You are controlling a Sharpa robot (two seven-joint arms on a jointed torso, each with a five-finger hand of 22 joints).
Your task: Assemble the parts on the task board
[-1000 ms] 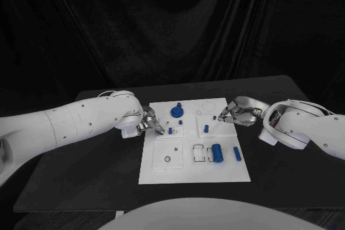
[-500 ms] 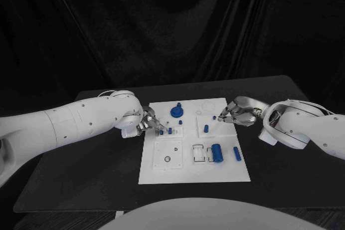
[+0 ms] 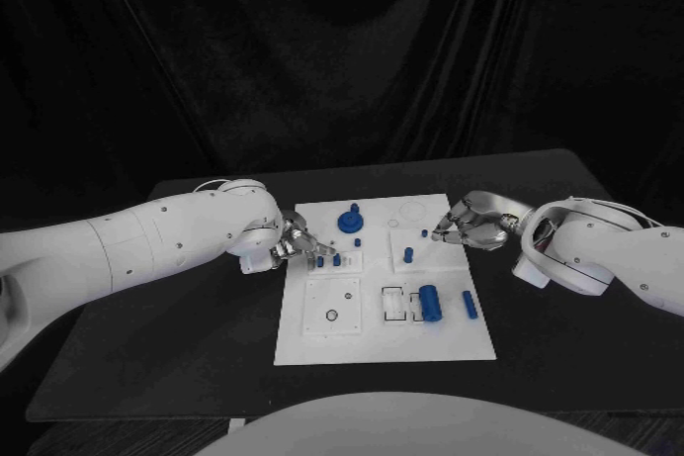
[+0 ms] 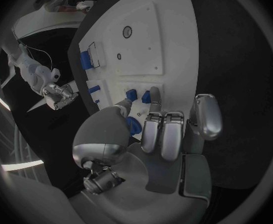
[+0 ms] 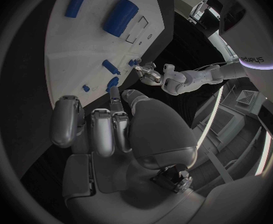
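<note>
Two hands flank the task board (image 3: 384, 332), which lies in the middle of the black table (image 3: 142, 357); the left hand (image 3: 293, 246) sits at the board's left edge beside two small blue pegs (image 3: 328, 260) standing upright in a raised white block; the right hand (image 3: 470, 225) hovers at the board's right edge near its far corner. In the left wrist view the left hand's fingertips (image 4: 154, 92) reach right to those pegs, one finger seeming to touch one of them, but whether it pinches a peg or merely rests there I cannot tell; the right hand's fingers are curled in together and seem to hold nothing, though the pictures leave that unsure. Further parts lie on the board: a round blue knob (image 3: 351, 220) near the far edge, another short peg (image 3: 408, 255) nearer the right hand, a thick blue cylinder (image 3: 431, 304) and a slim blue pin (image 3: 470, 305) lying toward the near right, their long axes running from the near edge to the far edge. The pegs' long axes are vertical and they stand just beyond the left fingertips, toward the board's middle; the left hand is plainly the nearer, so any pressing or seating of these pegs looks to be its work.
</note>
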